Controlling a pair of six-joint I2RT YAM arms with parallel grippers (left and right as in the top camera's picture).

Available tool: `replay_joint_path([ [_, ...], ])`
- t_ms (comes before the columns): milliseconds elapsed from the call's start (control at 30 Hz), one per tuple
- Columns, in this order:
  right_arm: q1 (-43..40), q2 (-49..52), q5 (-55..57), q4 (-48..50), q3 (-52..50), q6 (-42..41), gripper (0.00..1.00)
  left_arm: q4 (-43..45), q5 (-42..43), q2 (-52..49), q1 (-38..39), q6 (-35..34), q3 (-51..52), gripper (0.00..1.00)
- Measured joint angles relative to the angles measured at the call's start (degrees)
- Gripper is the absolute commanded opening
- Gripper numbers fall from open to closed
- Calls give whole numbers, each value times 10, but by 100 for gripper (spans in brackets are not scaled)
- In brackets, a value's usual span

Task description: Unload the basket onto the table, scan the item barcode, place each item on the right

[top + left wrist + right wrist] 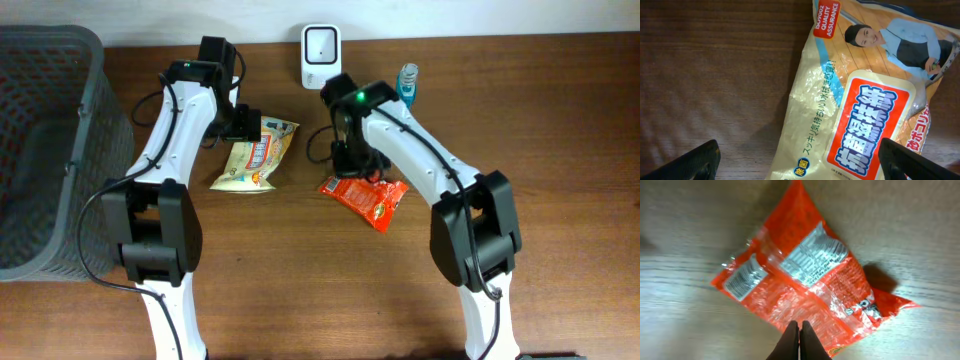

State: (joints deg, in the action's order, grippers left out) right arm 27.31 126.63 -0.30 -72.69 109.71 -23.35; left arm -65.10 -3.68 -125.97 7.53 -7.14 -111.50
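At table centre: red packet [365, 197], lying flat with its label side up, near the white scanner [321, 55] at the back edge.
Left of it: cream pack of cleaning wipes, flat, printed face up.
Right gripper [799, 330]: fingers pressed together, tips over the red packet's far edge; nothing visibly held.
Left gripper [801, 162]: spread wide above the cream bag, holding nothing.
Barcode: probably on a pale printed panel [742, 277] of the red packet; too blurred for you to confirm.
Step in hand: judged to be taking up a pouch for scanning.
Handling advice: part the right fingers before you descend. Pinch a corner clear of the panels, lift, and turn the code squarely to the scanner window with the film taut.
Risk: crinkled foil may glare or fold over the code.
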Motion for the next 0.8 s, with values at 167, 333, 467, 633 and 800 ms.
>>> replay_joint_path([
  [167, 0, 0, 5, -23, 2, 0, 4, 0, 0, 0, 0, 0, 0, 99],
  [333, 0, 0, 12, 19, -61, 0, 4, 0, 0, 0, 0, 0, 0, 99],
  [467, 0, 1, 14, 62, -95, 2, 4, 0, 0, 0, 0, 0, 0, 99],
  [633, 1, 1, -8, 136, -106, 72, 4, 0, 0, 0, 0, 0, 0, 99],
  [800, 9, -7, -41, 173, -129, 154, 4, 0, 0, 0, 0, 0, 0, 99],
])
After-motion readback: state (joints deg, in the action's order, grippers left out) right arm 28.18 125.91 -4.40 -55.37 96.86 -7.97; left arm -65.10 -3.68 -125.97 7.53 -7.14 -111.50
